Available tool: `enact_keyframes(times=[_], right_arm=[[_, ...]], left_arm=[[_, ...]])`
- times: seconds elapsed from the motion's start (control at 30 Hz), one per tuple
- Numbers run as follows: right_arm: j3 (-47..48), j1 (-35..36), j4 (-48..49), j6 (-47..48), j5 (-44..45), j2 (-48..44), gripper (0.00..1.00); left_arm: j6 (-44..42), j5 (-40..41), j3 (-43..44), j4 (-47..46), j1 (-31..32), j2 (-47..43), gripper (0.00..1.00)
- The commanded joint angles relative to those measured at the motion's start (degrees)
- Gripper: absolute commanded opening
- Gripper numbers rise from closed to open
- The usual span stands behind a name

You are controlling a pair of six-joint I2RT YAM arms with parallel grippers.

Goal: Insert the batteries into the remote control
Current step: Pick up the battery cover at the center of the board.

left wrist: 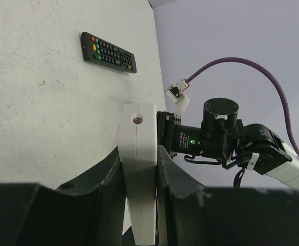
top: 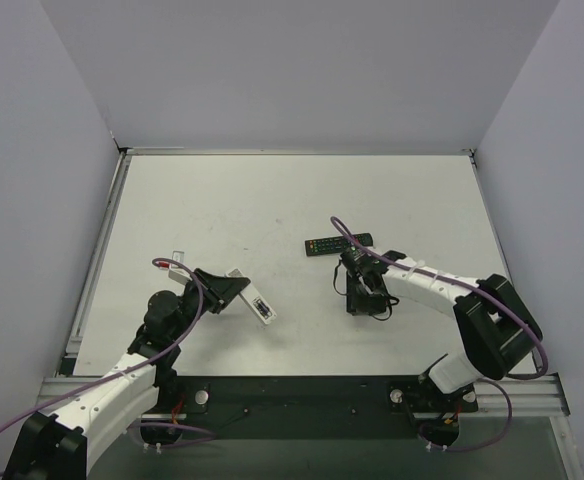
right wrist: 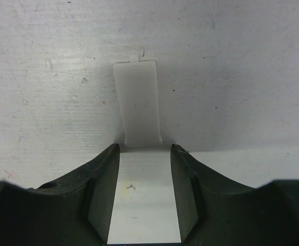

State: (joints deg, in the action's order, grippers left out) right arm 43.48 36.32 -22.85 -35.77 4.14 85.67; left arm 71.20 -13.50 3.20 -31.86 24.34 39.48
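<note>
My left gripper [top: 234,291] is shut on the small white remote control [top: 260,308] and holds it off the table at the left. In the left wrist view the remote control [left wrist: 137,125] stands edge-on, clamped between both fingers of the left gripper [left wrist: 139,161]. My right gripper [top: 364,298] points down at the table right of centre, open and empty. In the right wrist view a flat white cover piece [right wrist: 137,100] lies on the table just beyond the right gripper [right wrist: 144,149]. Batteries show in the open compartment of the held remote control.
The longer black remote [top: 338,243] lies on the table just behind my right gripper and also shows in the left wrist view [left wrist: 108,53]. My right arm [left wrist: 221,138] shows beyond the held remote. Grey walls close in the white table [top: 272,200].
</note>
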Motion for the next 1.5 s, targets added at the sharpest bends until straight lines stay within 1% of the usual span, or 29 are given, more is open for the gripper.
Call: enact_keyframes(times=[0.0,0.1,0.17,0.57,0.8,0.9,0.93,0.97,1.1,1.27,1.47], right_arm=[[1.8,-0.6,-0.8,1.5,-1.8,2.1,0.40],[1.9,-0.8,-0.6,1.8,-2.1,2.9,0.38],[1.8,-1.0,-0.4,1.8,-2.6,3.4,0.35],[0.9,-1.9,-0.3,1.4,-2.7,4.7,0.33],[0.5,-3.0,-0.3,1.3,-2.8,4.7,0.27],[0.6,-2.8,-0.3,2.1,-2.7,4.5,0.23],[0.8,-2.8,-0.4,2.5,-3.1,4.2,0.18],[0.9,-2.7,-0.2,3.2,-3.2,3.9,0.16],[2.3,-0.6,-0.9,6.1,-3.6,0.3,0.07],[6.9,5.3,-5.6,9.7,-3.1,-2.4,0.05],[16.3,12.5,-11.7,12.9,-3.7,-3.9,0.03]], left_arm=[[-0.3,0.0,0.0,-2.2,0.1,-0.3,0.00],[-0.2,-0.1,-0.1,-2.3,0.2,-0.5,0.00],[-0.2,-0.1,-0.1,-2.2,0.1,-0.7,0.00],[0.3,-0.3,0.0,-2.2,0.1,-1.0,0.00],[0.5,-0.4,0.0,-2.2,0.1,-1.3,0.00],[0.4,-0.5,0.0,-2.2,0.1,-1.2,0.00],[0.4,-0.5,0.0,-2.2,0.2,-1.3,0.00],[0.3,-0.5,0.0,-2.2,0.1,-1.1,0.00],[0.4,-0.6,0.0,-2.7,0.1,-0.6,0.00],[0.7,-0.7,-0.1,-4.8,0.2,0.9,0.00],[1.8,-0.7,-0.2,-7.6,0.2,3.4,0.00]])
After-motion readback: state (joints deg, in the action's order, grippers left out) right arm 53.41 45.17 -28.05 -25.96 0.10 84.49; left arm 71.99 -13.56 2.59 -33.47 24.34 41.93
